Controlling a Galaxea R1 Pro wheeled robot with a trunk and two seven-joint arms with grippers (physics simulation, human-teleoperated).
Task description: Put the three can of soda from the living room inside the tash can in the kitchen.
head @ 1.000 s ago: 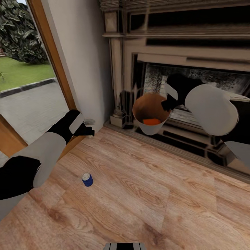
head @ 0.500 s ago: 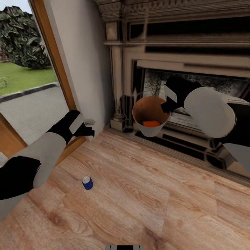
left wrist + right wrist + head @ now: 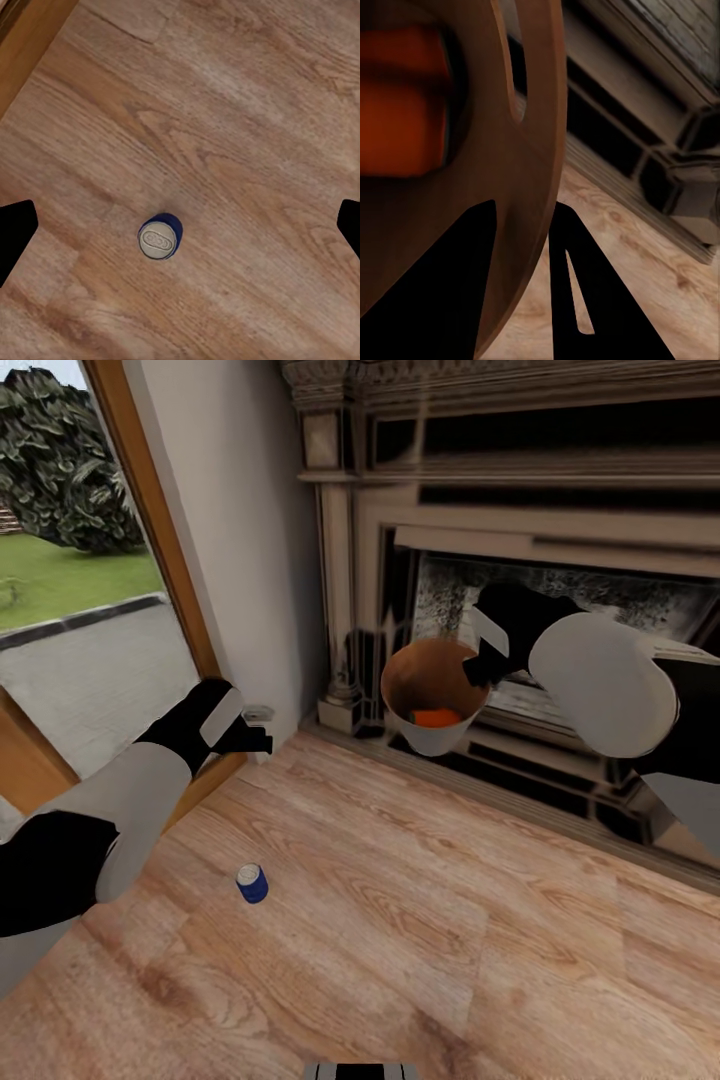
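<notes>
Room: living room, wood floor [image 3: 400,920], dark fireplace [image 3: 560,560] at 12 to 2 o'clock in the head view, glazed door with a wood frame [image 3: 165,550] at 10 o'clock.
Blue can: the blue can [image 3: 252,882] stands upright on the floor at about 8 o'clock in the head view, silvery top up; the left wrist view looks straight down on it [image 3: 158,238].
Left gripper: the left gripper [image 3: 262,739] hangs above the floor near the door frame, up and away from the blue can; its fingers [image 3: 15,232] sit wide apart at the edges of the left wrist view, spread and grasping nothing.
Bin: the bin [image 3: 432,732] is held off the floor in front of the fireplace, brown inside showing.
Orange can: an orange can [image 3: 436,717] lies in the bottom of the bin; whether a second lies with it cannot be told.
Right gripper: the right gripper [image 3: 478,665] is at the bin's rim at 3 o'clock; its fingers [image 3: 577,300] are clenched on the bin wall [image 3: 521,187], one either side.
</notes>
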